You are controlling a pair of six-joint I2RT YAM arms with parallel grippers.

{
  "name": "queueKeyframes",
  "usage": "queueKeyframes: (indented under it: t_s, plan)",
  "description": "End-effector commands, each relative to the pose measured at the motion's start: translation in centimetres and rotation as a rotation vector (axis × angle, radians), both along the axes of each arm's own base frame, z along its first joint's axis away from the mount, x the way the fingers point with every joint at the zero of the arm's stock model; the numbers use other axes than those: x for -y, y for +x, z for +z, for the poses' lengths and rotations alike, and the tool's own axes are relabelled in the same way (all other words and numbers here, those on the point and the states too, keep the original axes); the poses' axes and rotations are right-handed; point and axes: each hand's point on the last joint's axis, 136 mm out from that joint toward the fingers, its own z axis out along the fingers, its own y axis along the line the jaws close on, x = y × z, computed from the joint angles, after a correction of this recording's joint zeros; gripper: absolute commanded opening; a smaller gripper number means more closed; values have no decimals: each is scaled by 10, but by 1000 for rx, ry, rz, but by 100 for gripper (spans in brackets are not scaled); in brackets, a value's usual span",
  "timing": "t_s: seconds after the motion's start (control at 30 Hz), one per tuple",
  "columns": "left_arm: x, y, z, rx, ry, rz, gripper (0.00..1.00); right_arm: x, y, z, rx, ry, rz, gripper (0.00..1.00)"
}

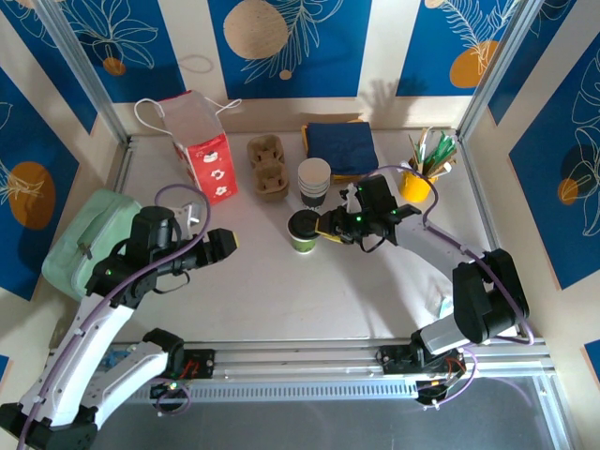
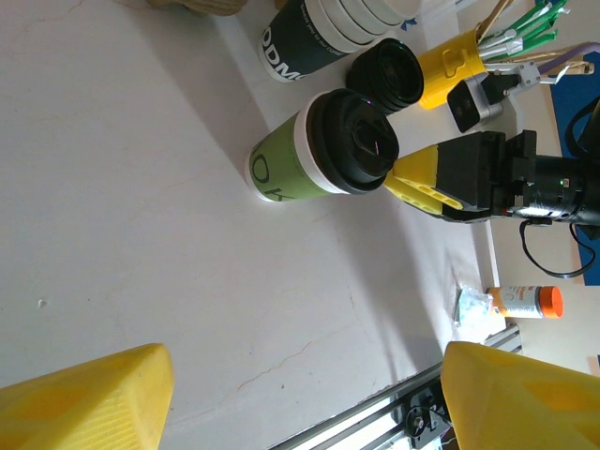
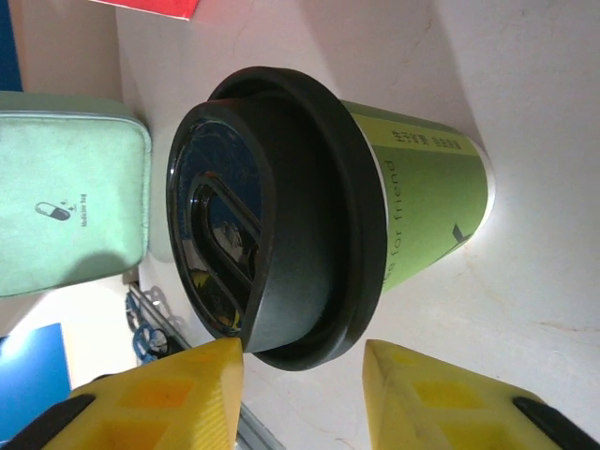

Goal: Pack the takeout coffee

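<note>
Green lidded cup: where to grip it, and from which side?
Probably the green paper wall of the cup, just under the black lid, fingers level, coming from the near, open side. It stands upright; the stack of cups crowds it behind, and the lid alone could pop off.

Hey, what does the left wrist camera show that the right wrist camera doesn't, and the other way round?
Left wrist camera: the stack of cups, a spare black lid, the yellow cup of sticks, an orange-capped bottle, and the left gripper open over bare table.
Right wrist camera: the pale green pouch, a corner of the red bag, and small print on the cup's side.
Both: the lidded green coffee cup on the white table, with the right gripper close beside its lid.
</note>
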Motion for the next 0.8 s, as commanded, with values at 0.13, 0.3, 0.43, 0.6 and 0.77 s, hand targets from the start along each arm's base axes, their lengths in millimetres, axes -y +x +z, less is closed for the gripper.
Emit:
queueKeyframes:
  t_s: [0.13, 0.3, 0.43, 0.6, 0.77]
  plan:
    - [2, 3, 1, 6, -10, -9, 76, 11, 0, 8, 49, -127, -18, 44]
    - [3, 5, 2, 9, -12, -10, 76, 11, 6, 19, 98, -152, -28, 45]
    - [3, 4, 0, 6, -12, -12, 76, 8, 9, 27, 139, -170, -28, 45]
    - [3, 4, -2, 5, -10, -10, 76, 1, 13, 33, 173, -153, -16, 45]
    - [2, 3, -3, 7, -10, -9, 76, -6, 17, 35, 190, -159, -3, 45]
